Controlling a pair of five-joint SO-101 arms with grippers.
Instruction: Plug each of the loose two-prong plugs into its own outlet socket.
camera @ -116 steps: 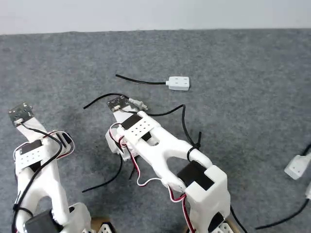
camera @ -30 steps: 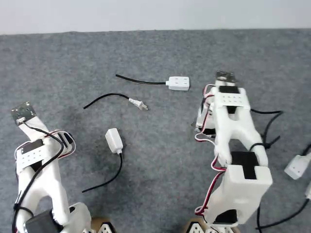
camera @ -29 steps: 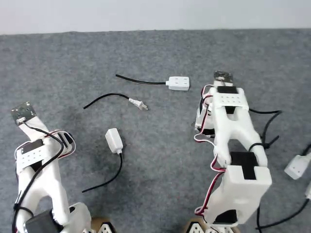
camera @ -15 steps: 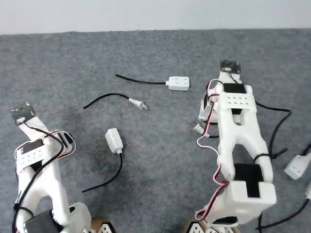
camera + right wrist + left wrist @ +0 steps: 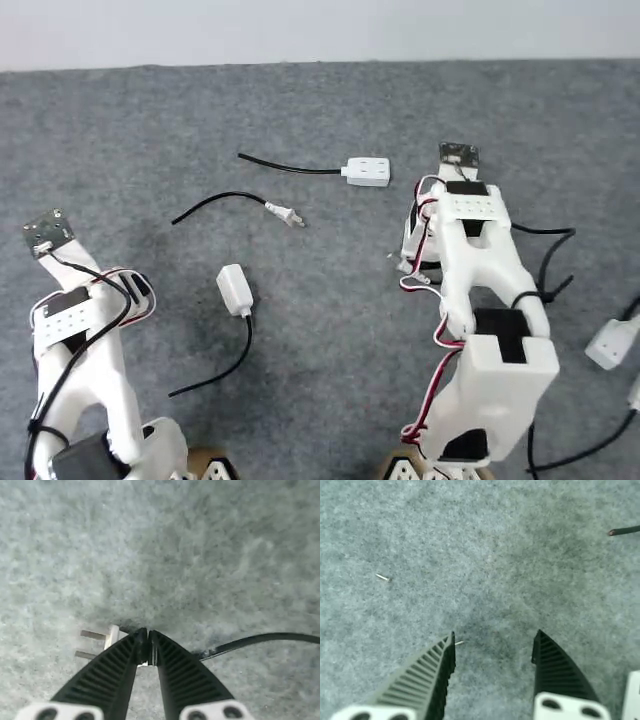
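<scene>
My right gripper (image 5: 148, 636) is shut on a white two-prong plug (image 5: 113, 633); its two metal prongs stick out sideways just above the grey carpet, and its black cord (image 5: 260, 640) trails away. In the high view that arm (image 5: 470, 225) stands right of centre, with the held plug (image 5: 403, 264) peeking out beside it. A white outlet socket (image 5: 365, 172) lies far of centre. A loose two-prong plug (image 5: 285, 213) lies left of it, and a white socket block (image 5: 234, 288) nearer. My left gripper (image 5: 492, 647) hangs open over bare carpet.
Another white socket (image 5: 610, 343) lies at the right edge with black cords around it. Black cords run from the far socket (image 5: 285, 166), the loose plug (image 5: 215, 202) and the near block (image 5: 225, 370). The left arm (image 5: 70, 330) stands at the near left. A small metal pin (image 5: 383, 578) lies on the carpet.
The right arm has swung from the table's middle over to the right, uncovering the socket block. In the last half second it pulled back slightly nearer. The left arm kept still.
</scene>
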